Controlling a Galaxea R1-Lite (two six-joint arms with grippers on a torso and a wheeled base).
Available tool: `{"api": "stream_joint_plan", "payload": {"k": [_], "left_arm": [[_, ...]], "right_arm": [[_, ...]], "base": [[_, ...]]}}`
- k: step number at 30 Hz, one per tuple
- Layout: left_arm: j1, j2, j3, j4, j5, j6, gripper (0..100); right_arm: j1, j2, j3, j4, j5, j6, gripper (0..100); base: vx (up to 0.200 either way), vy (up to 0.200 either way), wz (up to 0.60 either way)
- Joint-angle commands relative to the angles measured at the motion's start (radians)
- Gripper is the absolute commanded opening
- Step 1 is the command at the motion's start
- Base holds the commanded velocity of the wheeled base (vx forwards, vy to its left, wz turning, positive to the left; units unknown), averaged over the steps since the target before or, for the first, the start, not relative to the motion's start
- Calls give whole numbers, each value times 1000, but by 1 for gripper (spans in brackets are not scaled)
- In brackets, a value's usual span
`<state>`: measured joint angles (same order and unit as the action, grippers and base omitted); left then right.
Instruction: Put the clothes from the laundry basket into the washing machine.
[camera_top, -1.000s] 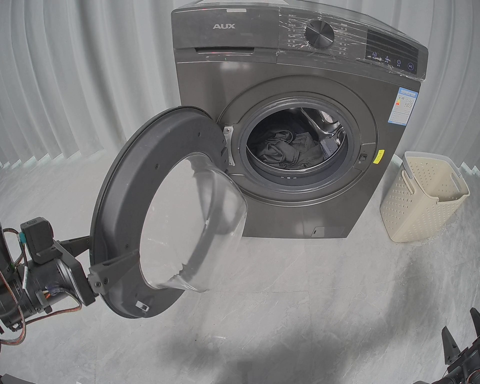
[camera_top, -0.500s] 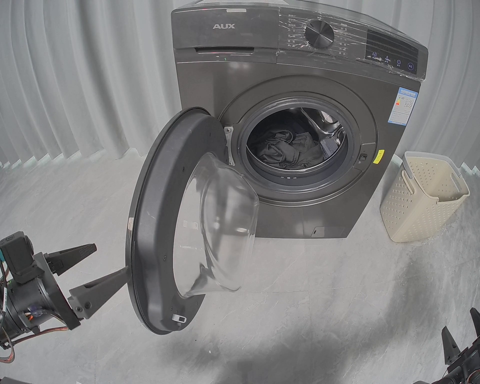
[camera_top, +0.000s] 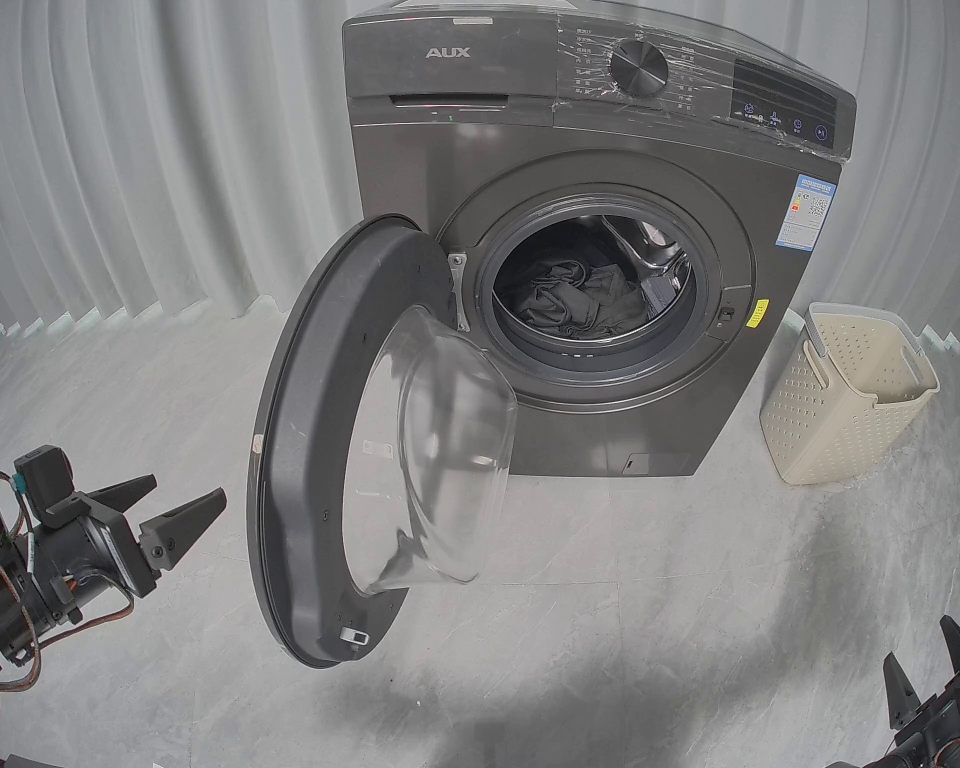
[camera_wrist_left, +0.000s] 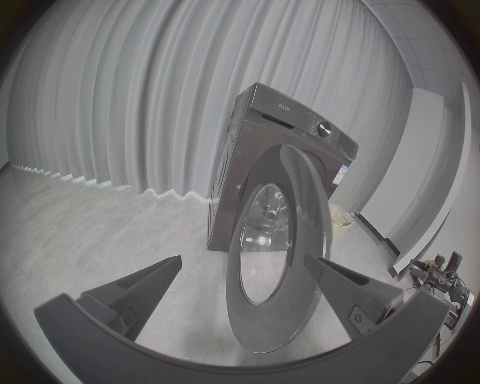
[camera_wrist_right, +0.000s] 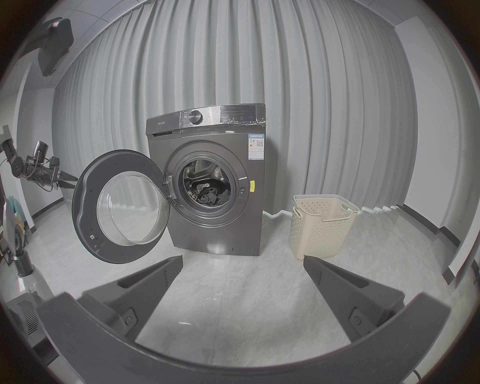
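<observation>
Grey door (camera_top: 330, 440) still stands wide open, its inner face and glass window toward the head camera. The left gripper (camera_top: 187, 490), at the door's rim back then, is now drawn back and apart from it, with its jaws spread wide and empty. Over the last half-second the door itself keeps its place; only the gripper retreats. Dark clothes (camera_top: 575, 300) lie in the drum. The cream basket (camera_top: 850, 400) stands just beside the washer, and no clothes show in it. The right gripper (camera_wrist_right: 240, 262) hangs low, well apart from everything, jaws wide and empty. Judging by this, the loading looks done and the door is still wide open. The opening is uncovered, so another push seems due.
</observation>
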<state>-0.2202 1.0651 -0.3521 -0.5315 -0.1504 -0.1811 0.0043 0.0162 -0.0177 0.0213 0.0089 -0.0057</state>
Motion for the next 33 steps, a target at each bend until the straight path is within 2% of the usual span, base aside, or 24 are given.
{"api": "stream_joint_plan", "payload": {"k": [1, 4, 6, 7, 11, 15, 21, 30, 33], "left_arm": [[-13, 105, -13, -10, -8, 37, 100], [-71, 122, -14, -25, -20, 64, 100], [-100, 131, -18, -31, -23, 61, 100], [-137, 145, -25, -39, -18, 63, 100], [-179, 196, -50, -53, -12, 66, 100], [-251, 263, -103, -99, -9, 58, 100], [-307, 363, -174, -147, 42, 57, 100], [-372, 480, -212, -239, 57, 49, 100], [-389, 529, -238, -268, 80, 48, 100]], "right_arm": [[2, -7, 10, 0, 0, 0, 100], [0, -7, 10, 0, 0, 0, 100], [2, -7, 10, 0, 0, 0, 100], [0, -7, 10, 0, 0, 0, 100], [0, -7, 10, 0, 0, 0, 100], [0, -7, 10, 0, 0, 0, 100], [0, -7, 10, 0, 0, 0, 100], [0, -7, 10, 0, 0, 0, 100], [0, -7, 10, 0, 0, 0, 100]], "base": [[0, 0, 0], [0, 0, 0], [0, 0, 0], [0, 0, 0], [0, 0, 0], [0, 0, 0], [0, 0, 0], [0, 0, 0], [0, 0, 0]]}}
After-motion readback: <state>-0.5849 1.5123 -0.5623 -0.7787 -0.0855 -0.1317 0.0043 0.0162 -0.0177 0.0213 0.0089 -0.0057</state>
